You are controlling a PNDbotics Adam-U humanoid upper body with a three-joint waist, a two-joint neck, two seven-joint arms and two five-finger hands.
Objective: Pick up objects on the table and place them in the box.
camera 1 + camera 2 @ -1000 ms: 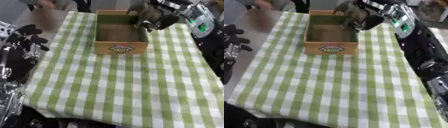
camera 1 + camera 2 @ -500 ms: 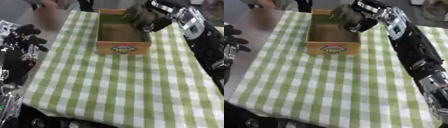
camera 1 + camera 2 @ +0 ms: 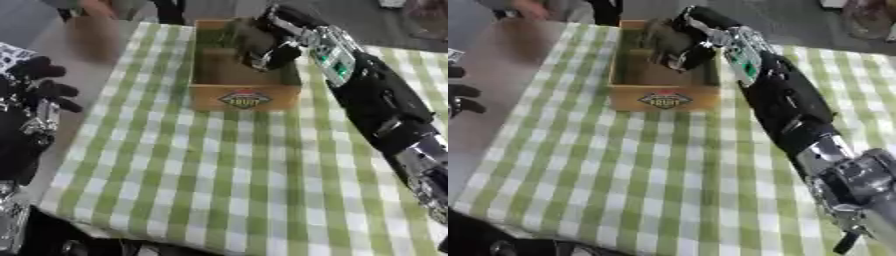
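Observation:
A wooden box [image 3: 245, 98] with a diamond-shaped label on its front wall stands at the far middle of the green-checked tablecloth [image 3: 236, 170]. My right hand [image 3: 691, 49] hangs over the box's inside, near its right wall, with the arm coming in from the right. Its fingers are curled round a dull grey-green object [image 3: 661, 34], blurred in both views. My left hand [image 3: 42, 86] hangs in the air at the left edge beside the cloth, fingers relaxed and holding nothing.
Bare brown table [image 3: 83, 45] runs along the cloth's left side. My right forearm [image 3: 785, 100] lies across the cloth's right half. The near part of the cloth holds no objects.
My right hand has moved left and down with the grey-green object, from beside the box's right wall to over its inside. The left hand has stayed put.

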